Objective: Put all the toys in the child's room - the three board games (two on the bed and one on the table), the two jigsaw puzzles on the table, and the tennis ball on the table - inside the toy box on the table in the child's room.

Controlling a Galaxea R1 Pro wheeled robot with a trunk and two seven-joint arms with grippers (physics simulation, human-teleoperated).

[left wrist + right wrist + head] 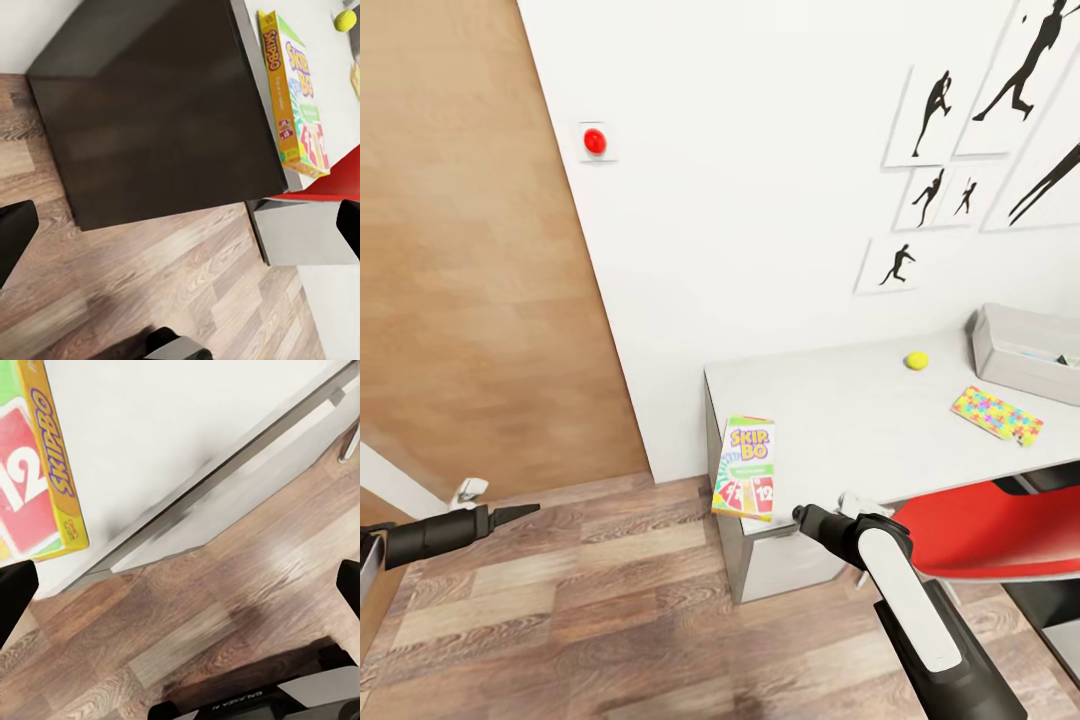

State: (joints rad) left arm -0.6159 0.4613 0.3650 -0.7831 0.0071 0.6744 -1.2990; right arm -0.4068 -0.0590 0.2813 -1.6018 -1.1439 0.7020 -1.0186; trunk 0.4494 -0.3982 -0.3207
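Your right gripper point(800, 513), jaws wide, faces Skip-Bo point(746, 468) overhanging the tabletop point(840, 420) corner; light, stiff — pinch its long edges.

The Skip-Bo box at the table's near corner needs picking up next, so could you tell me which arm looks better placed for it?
Probably the right. The right gripper sits just right of the Skip-Bo box's near end at the table corner, jaws open. The left gripper hangs far off over the floor.
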